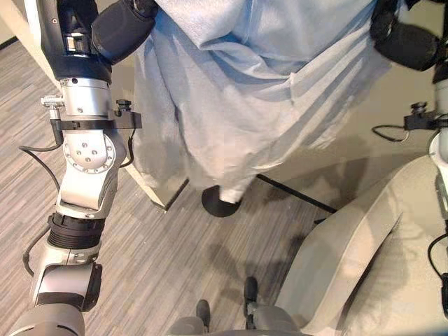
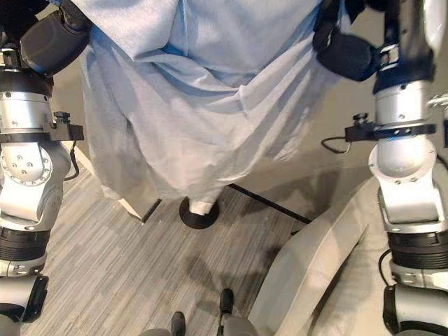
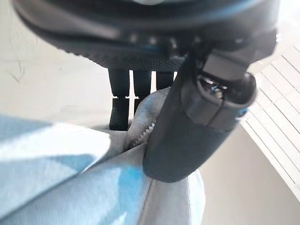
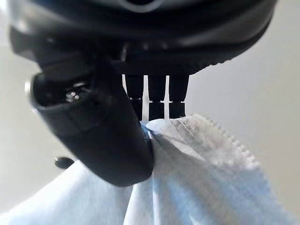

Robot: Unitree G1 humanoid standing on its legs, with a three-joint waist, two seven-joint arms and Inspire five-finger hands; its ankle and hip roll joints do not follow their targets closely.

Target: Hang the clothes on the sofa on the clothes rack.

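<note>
A pale blue garment hangs spread wide between my two raised hands, its lower hem dangling over the floor. My left hand holds its left upper edge; in the left wrist view the thumb and fingers pinch the zip-edged cloth. My right hand holds the right upper edge; the right wrist view has the thumb pressed against the fingers with cloth between. A round black rack base with a white tip of the garment over it stands on the floor just under the hem.
A beige sofa fills the lower right. A beige wall corner juts out at the left of the base. A thin black bar runs along the floor behind the base. Grey wood-look floor lies in front.
</note>
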